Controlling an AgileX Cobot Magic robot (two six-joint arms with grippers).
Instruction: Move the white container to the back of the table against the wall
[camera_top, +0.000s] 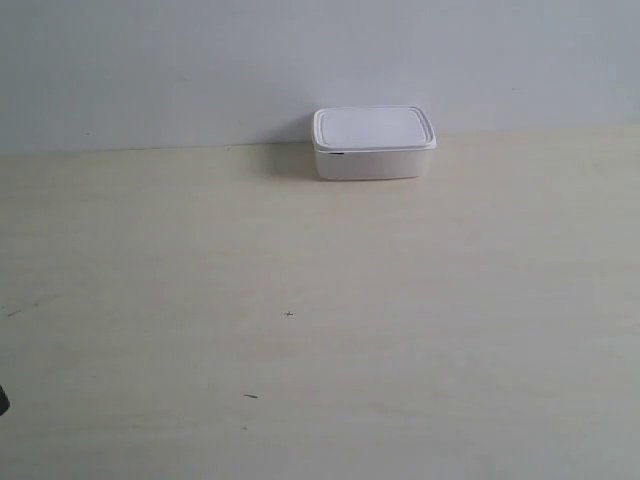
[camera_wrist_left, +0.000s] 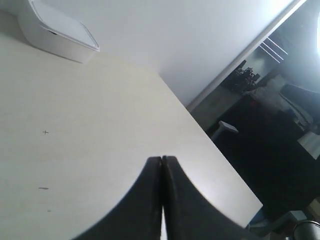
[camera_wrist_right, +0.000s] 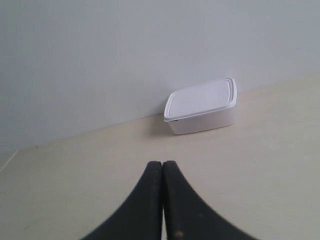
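Note:
The white container (camera_top: 372, 143) sits with its lid on at the back of the table (camera_top: 320, 330), close against the wall (camera_top: 200, 70). It also shows in the left wrist view as the white container (camera_wrist_left: 57, 32) and in the right wrist view as the white container (camera_wrist_right: 202, 106). My left gripper (camera_wrist_left: 162, 159) is shut on nothing, well away from the box, above bare table. My right gripper (camera_wrist_right: 162, 163) is shut and empty too, well back from the box and high above the table. Neither gripper shows in the exterior view.
A few tiny dark specks (camera_top: 289, 314) mark the table top. The table's side edge (camera_wrist_left: 220, 150) drops off to a dark room with clutter (camera_wrist_left: 260, 85). A small dark part (camera_top: 3, 400) pokes in at the exterior view's left edge.

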